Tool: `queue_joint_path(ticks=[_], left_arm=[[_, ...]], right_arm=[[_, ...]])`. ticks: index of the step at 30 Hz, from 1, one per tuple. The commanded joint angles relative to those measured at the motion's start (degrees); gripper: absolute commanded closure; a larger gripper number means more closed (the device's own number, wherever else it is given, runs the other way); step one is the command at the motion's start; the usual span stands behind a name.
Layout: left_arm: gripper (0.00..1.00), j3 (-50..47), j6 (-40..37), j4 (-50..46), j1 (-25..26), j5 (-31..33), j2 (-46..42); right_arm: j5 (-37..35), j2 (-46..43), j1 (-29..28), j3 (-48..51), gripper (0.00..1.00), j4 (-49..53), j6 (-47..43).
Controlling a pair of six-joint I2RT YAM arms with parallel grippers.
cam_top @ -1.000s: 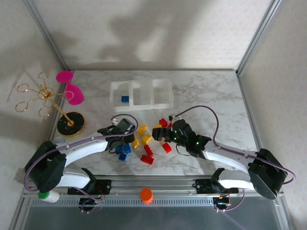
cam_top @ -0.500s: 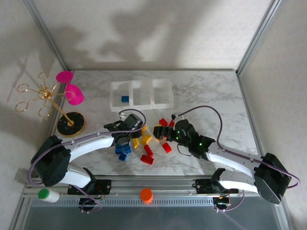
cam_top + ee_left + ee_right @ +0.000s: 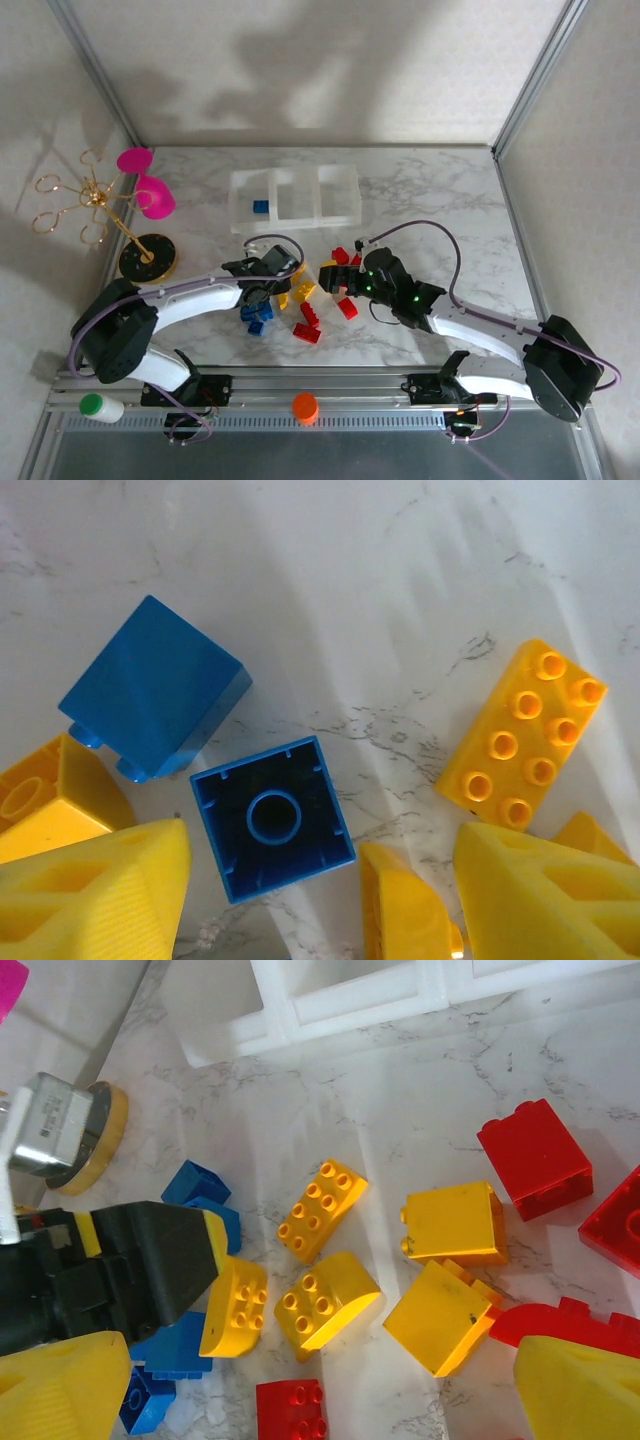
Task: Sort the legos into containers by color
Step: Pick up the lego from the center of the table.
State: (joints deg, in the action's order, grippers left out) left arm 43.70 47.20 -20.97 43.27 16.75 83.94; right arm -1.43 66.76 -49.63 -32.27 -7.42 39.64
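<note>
Legos [image 3: 304, 291] are in a loose pile mid-table, on the near side of the containers [image 3: 340, 195] and btw the two arms. Containers = 3 white bins joined in a row running left-right, w/ one blue brick [image 3: 261, 207] in the left bin.

Left claw [image 3: 320, 890] hangs low over the blue bunch at the left edge of the pile. Jaws are about halfway apart, not gripping anything. Btw its yellow fingertips [image 3: 95, 900] lies a blue 2x2 [image 3: 272, 818], flipped over w/ the hollow side up. It's right up against one finger, w/ a clear gap to the other. Just beside it a second blue block [image 3: 152, 690] is tipped on its side, studs pointing sideways.

Right claw [image 3: 320, 1400] is spread wide over the right part of the pile, holding nothing. In the right wrist view a yellow 2x4 [image 3: 322, 1210] lies studs up, long axis diagonal, approx near-left to far-right, far end aimed roughly at the bins. A yellow block [image 3: 455, 1222] right of it lies on its side. Red bricks [image 3: 535, 1157] are on the right side of the pile.

Also on the table: gold rack [image 3: 90, 195] w/ pink cups [image 3: 152, 195] at far left, orange cap [image 3: 305, 406] on the near rail.
</note>
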Motion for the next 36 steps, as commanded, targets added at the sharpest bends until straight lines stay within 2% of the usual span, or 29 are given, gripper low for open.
queue_joint_path(ticks=[1,5,16,24,29,33,36], left_arm=[[0.32,-0.3,1.1,1.7,0.1,1.5,2.1],[0.38,1.3,1.3,0.6,-0.1,4.5,4.8],[0.60,1.6,1.1,1.3,-0.3,5.4,5.2],[0.66,3.7,-0.7,-0.6,-0.3,6.1,2.1],[0.66,8.9,-4.4,-3.9,-0.7,10.1,-0.7],[0.66,14.2,-7.6,-4.7,-3.8,11.9,-0.3],[0.66,18.1,-10.2,-3.5,-7.8,11.8,1.4]], right_arm=[[0.9,0.0,0.6,0.5,0.01,-1.1,-0.7],[1.2,0.2,0.9,0.7,0.01,-1.2,-0.6],[1.7,-0.4,1.8,1.1,0.01,-1.8,-0.8],[2.5,-1.8,2.9,1.4,0.01,-2.4,-0.7],[6.9,-2.4,6.6,1.8,0.01,-6.3,1.7],[6.1,0.4,7.5,-0.6,0.01,-6.0,0.7],[7.3,2.5,8.2,-1.4,0.01,-10.0,1.0]])
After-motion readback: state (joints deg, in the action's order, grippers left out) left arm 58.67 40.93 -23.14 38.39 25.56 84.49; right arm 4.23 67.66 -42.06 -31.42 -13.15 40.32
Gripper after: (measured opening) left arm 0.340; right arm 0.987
